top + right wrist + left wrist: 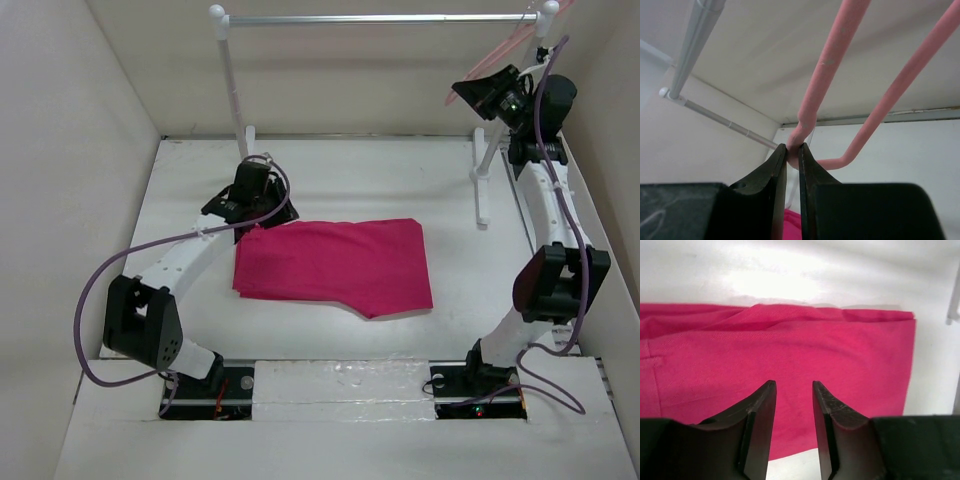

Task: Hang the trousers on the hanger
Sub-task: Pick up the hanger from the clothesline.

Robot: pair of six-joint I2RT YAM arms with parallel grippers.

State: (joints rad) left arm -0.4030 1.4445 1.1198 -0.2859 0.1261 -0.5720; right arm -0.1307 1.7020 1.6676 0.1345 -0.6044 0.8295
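Note:
The magenta-pink trousers (335, 265) lie folded flat in the middle of the white table. My left gripper (243, 222) hovers over their far-left corner. In the left wrist view it (792, 387) stands open a little, with the trousers (790, 345) spread beneath and nothing between the fingers. My right gripper (465, 95) is raised at the back right, near the rack's end. It (792, 147) is shut on a lower bend of the pale-pink hanger (827, 65), whose frame rises up and right towards the bar (512, 40). A sliver of the trousers (790, 225) shows far below.
A white-posted rack with a silver bar (380, 18) spans the back of the table; its bar (700, 30) runs at the upper left in the right wrist view. Its right post foot (482, 205) stands close to the trousers' far-right corner. Cream walls enclose the table on three sides.

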